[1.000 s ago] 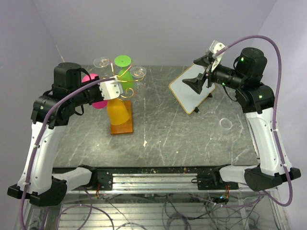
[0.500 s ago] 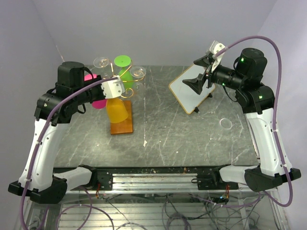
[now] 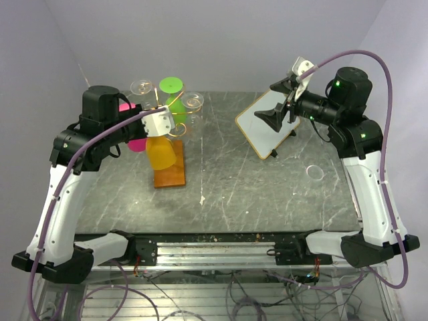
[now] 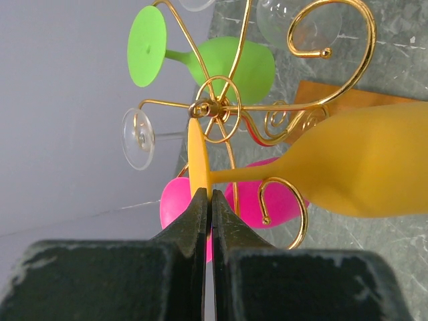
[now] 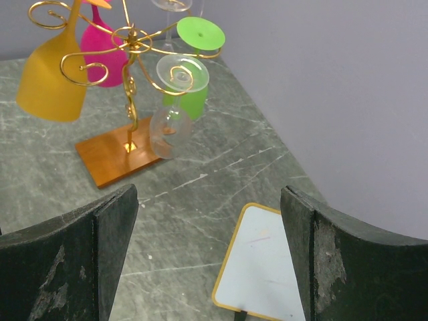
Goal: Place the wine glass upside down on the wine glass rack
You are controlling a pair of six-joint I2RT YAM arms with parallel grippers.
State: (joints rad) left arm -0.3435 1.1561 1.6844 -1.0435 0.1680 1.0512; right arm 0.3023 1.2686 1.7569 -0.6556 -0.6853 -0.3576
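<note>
While beside pink glass (image 4: 244, 200), yellow glass (image 4: 361, 164) at rack (image 4: 217, 107).

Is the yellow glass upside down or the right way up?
Upside down: the yellow glass hangs bowl-down, its foot up among the gold rack arms.

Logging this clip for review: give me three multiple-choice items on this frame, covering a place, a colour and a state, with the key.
1. The white board lies: A on the table, right side; B on the floor; C upright against the wall.
2. The left tool pinches the foot of which glass? A pink; B green; C yellow.
3. The right tool is: A shut on a glass; B open, empty; C shut on nothing.
Key: 1 A, it rests by the right arm. 2 C, the yellow wine glass has its foot between the shut fingers. 3 B, its fingers stand wide apart, nothing between.
</note>
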